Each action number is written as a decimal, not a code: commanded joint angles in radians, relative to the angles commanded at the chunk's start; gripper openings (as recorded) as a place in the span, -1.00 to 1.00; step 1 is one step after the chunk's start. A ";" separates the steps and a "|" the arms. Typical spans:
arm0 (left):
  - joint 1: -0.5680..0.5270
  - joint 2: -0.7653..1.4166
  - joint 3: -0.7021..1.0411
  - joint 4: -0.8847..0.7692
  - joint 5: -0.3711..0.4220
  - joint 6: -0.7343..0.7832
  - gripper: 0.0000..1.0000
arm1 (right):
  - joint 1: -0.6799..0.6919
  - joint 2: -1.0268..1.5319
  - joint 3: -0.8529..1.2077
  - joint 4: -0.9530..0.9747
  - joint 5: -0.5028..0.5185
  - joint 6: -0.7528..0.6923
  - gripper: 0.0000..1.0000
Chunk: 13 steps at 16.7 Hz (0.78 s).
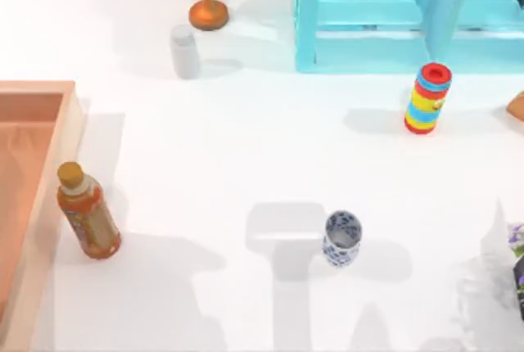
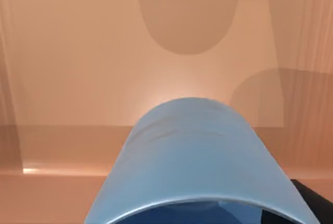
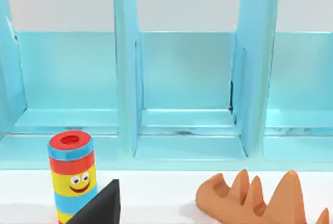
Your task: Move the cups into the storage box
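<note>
The blue cup looms close in the left wrist view, held tilted above the reddish-brown floor of the storage box, where its shadow falls. A black part of my left gripper shows beside the cup, shut on it. In the top view the storage box lies at the table's left edge. The white cup with blue floral pattern stands upright on the table, right of centre and near the front. A black part of my right gripper shows near the striped cylinder, facing the turquoise furniture.
An amber bottle with a yellow cap stands just right of the box wall. A grey-white bottle and a wooden stand sit at the back. The striped cylinder stands before the turquoise furniture. An orange-brown jagged object lies at the far right.
</note>
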 joint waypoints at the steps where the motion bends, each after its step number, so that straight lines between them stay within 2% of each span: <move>1: 0.000 0.000 0.000 0.000 0.000 0.000 -1.00 | 0.000 0.000 0.000 0.000 0.000 0.000 1.00; 3: 0.000 0.000 0.000 0.000 0.000 0.000 -1.00 | 0.000 0.000 0.000 0.000 0.000 0.000 1.00; 13: 0.000 0.000 0.000 0.000 0.000 0.000 0.51 | 0.000 0.000 0.000 0.000 0.000 0.000 1.00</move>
